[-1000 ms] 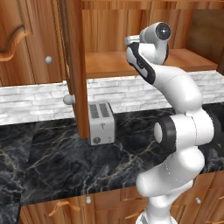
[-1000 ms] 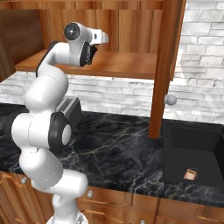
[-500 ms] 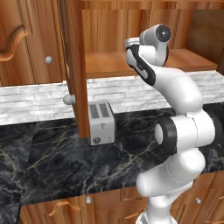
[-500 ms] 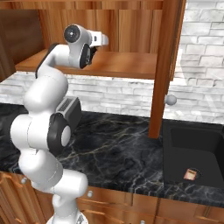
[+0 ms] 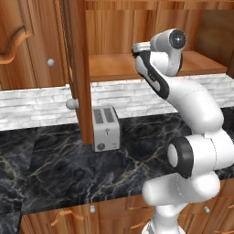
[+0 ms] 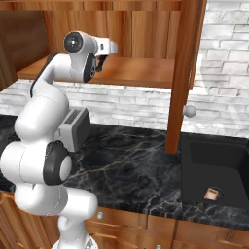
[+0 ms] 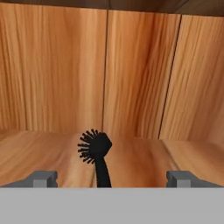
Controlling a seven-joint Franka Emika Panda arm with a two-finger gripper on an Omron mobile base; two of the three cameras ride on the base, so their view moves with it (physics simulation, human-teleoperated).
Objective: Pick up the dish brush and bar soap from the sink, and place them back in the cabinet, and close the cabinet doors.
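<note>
The dish brush lies on the cabinet's wooden shelf, its black bristled head pointing at the back wall and its thin handle running toward me. My gripper is open, one fingertip far out on each side of the handle, touching nothing. From the base views the gripper is held at the shelf of the cabinet. The bar soap rests on the floor of the black sink. Both cabinet doors stand open.
A silver toaster stands on the black marble counter below the shelf. The open doors' edges hang over the counter, each with a round knob. Lower drawers with curved handles run along the front.
The hand has drawn back toward me and a little down at the shelf. Nothing else has visibly moved.
</note>
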